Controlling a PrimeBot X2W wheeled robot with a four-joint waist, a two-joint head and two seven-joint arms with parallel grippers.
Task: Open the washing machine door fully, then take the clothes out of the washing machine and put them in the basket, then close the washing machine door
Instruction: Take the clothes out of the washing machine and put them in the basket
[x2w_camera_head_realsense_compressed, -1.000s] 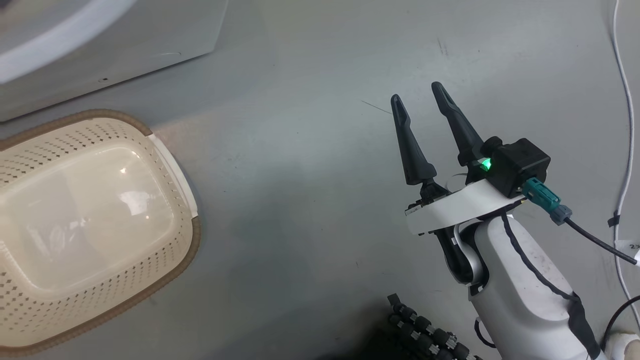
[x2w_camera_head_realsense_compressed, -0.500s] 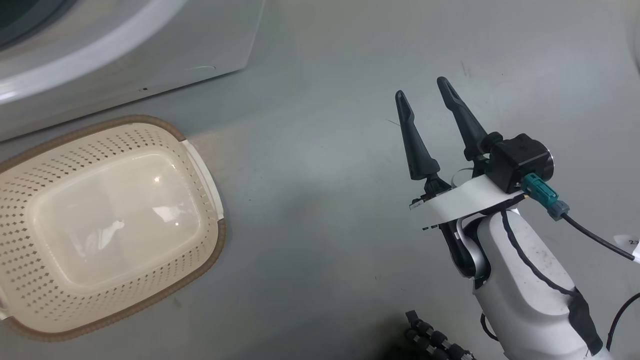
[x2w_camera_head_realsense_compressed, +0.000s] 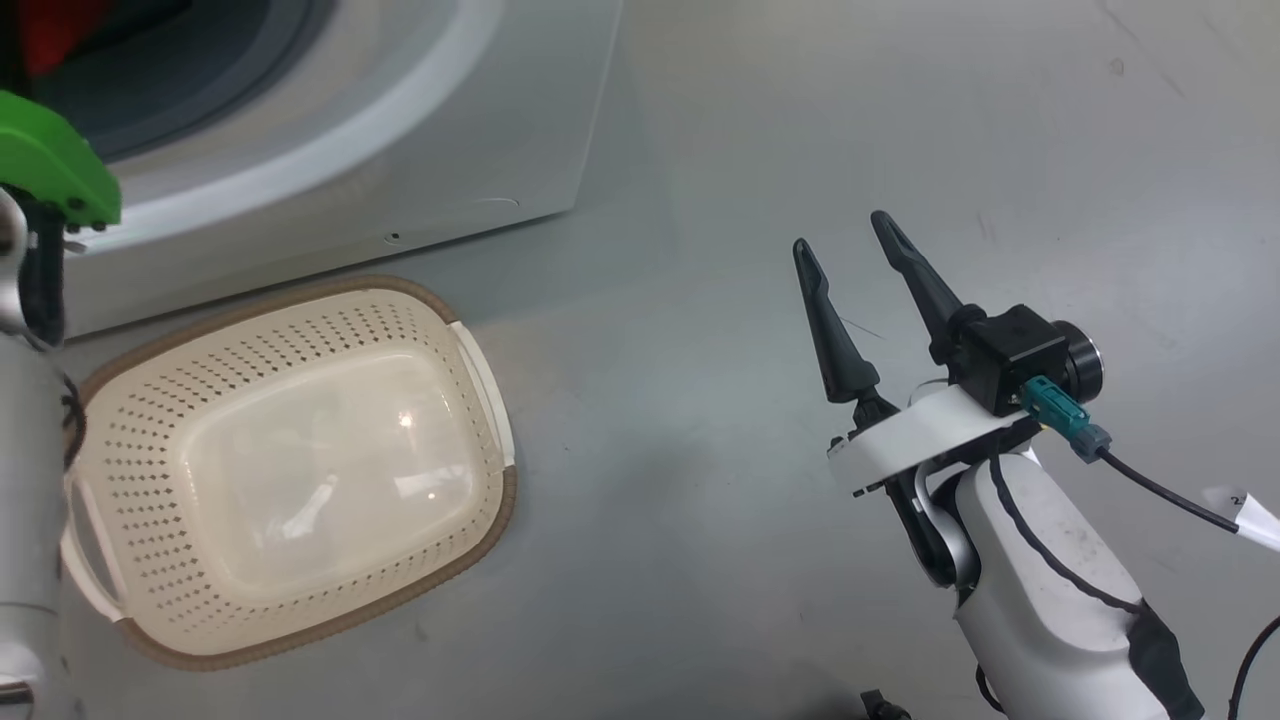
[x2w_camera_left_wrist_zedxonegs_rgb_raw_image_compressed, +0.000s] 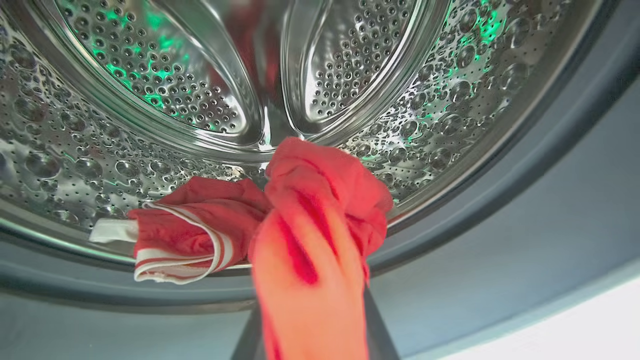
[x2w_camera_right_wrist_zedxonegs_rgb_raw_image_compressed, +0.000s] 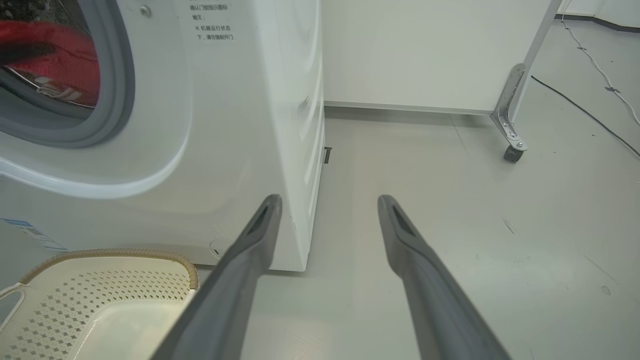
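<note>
Well, the left claw (x2w_camera_left_wrist_zedxonegs_rgb_raw_image_compressed: 311, 295) is pinched tight on the red garment (x2w_camera_left_wrist_zedxonegs_rgb_raw_image_compressed: 200, 225) right at the mouth of the washing machine (x2w_camera_head_realsense_compressed: 400, 150). The cloth is bunched up and draped over both fingers, so little of them shows beyond dark slivers at the bottom of the left wrist view. The rest of the garment trails off to one side of the claw with its white striped trim folded at the edge. It lies on the front lip of the steel drum (x2w_camera_left_wrist_zedxonegs_rgb_raw_image_compressed: 150, 75) and sags over the grey rubber seal (x2w_camera_left_wrist_zedxonegs_rgb_raw_image_compressed: 500, 210) — so it is inside the machine's opening, not in the basket (x2w_camera_head_realsense_compressed: 330, 325). From the right wrist view the red shows through the round opening, which stands uncovered. The basket sits on the grey floor (x2w_camera_head_realsense_compressed: 700, 500) just in front of the washer and below that opening, with its shiny cream bottom catching the lights and one white handle facing the open floor. The right claw (x2w_camera_head_realsense_compressed: 840, 232) hangs well apart from all of it, out over bare floor beside the washer's corner — its two dark fingers are spread wide with nothing between them. A small blue label (x2w_camera_right_wrist_zedxonegs_rgb_raw_image_compressed: 30, 232) shows low on the washer's front, just above the basket rim.
</note>
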